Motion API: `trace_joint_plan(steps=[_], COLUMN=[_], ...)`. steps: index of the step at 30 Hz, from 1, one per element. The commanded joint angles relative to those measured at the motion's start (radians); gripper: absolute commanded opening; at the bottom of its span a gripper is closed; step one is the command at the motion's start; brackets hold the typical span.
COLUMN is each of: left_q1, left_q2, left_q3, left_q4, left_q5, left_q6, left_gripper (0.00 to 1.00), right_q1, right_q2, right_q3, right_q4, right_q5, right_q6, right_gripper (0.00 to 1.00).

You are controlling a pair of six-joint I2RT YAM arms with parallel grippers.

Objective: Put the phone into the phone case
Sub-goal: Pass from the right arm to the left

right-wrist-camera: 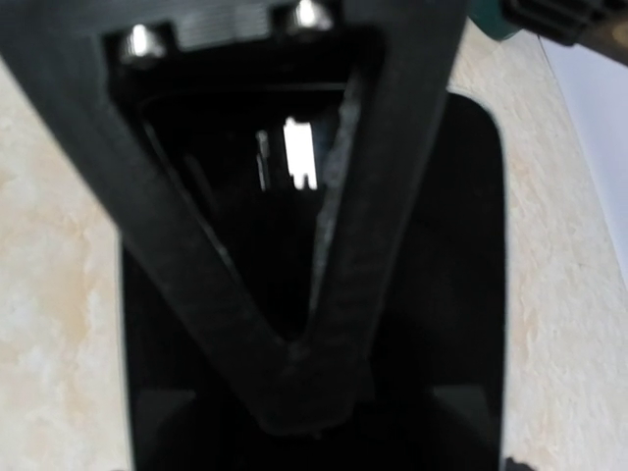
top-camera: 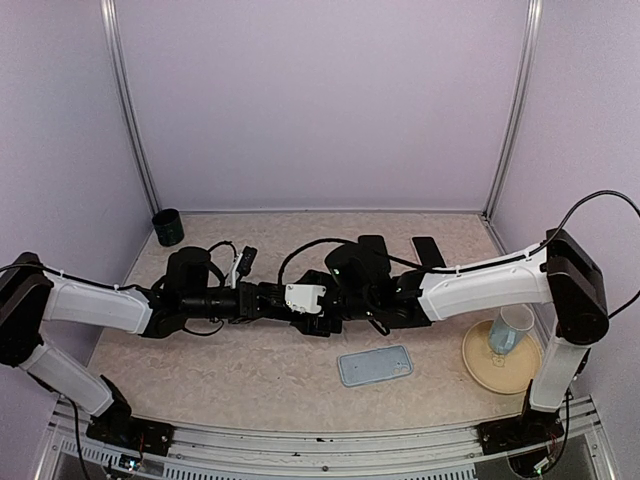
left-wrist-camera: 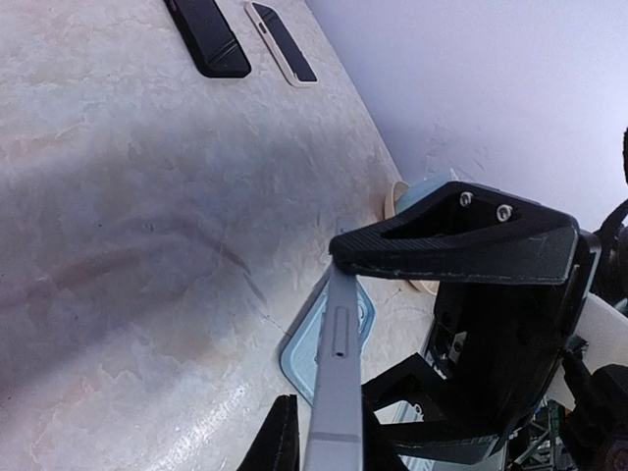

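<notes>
The grey phone (left-wrist-camera: 339, 392) stands edge-on between my left gripper's (left-wrist-camera: 329, 442) two fingers, held above the table. The light blue phone case (top-camera: 375, 365) lies flat on the table just below it and also shows in the left wrist view (left-wrist-camera: 302, 343). My two grippers meet at mid-table: left (top-camera: 298, 300), right (top-camera: 326, 298). One black finger (left-wrist-camera: 451, 240) of the right gripper touches the phone's far end. Its other finger is hidden. In the right wrist view the phone's black face (right-wrist-camera: 461, 245) fills the frame, with a left finger (right-wrist-camera: 294, 324) lying on it.
A tan plate (top-camera: 478, 362) with a pale blue cup (top-camera: 510, 330) on it sits at the front right. A dark cup (top-camera: 167, 227) stands at the back left. A black slab (left-wrist-camera: 206, 34) and a white-rimmed one (left-wrist-camera: 280, 39) lie at the back.
</notes>
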Motion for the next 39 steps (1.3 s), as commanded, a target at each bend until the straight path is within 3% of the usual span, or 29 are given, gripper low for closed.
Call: trace_joint_plan(steps=[1,7,13,23,39], left_q1=[-0.006,-0.006,-0.006,-0.001,0.031], left_q2=[0.011,0.006,0.004,-0.054,-0.174], left_q3=[0.012,0.006,0.007,0.004,-0.002], left_q4=[0.034,0.034,0.023,-0.032,-0.093], left_q5=[0.011,0.011,0.017,-0.048,-0.074], left_q6=[0.006,0.005,0.002,0.015,0.054], left_gripper=[0.14,0.0,0.0,0.0,0.0], right_q1=[0.012,0.012,0.012,0.008,-0.118], right_q2=[-0.007,-0.008,-0.014,-0.091,-0.209], right_q3=[0.014,0.01,0.003,-0.045,-0.128], right_q4=[0.046,0.049,0.056,0.052,-0.387], right_q5=[0.017,0.022,0.038,0.098,-0.021], right_q6=[-0.005,-0.009,-0.014,-0.029,0.048], right_gripper=[0.69,0.7,0.74,1.0,0.98])
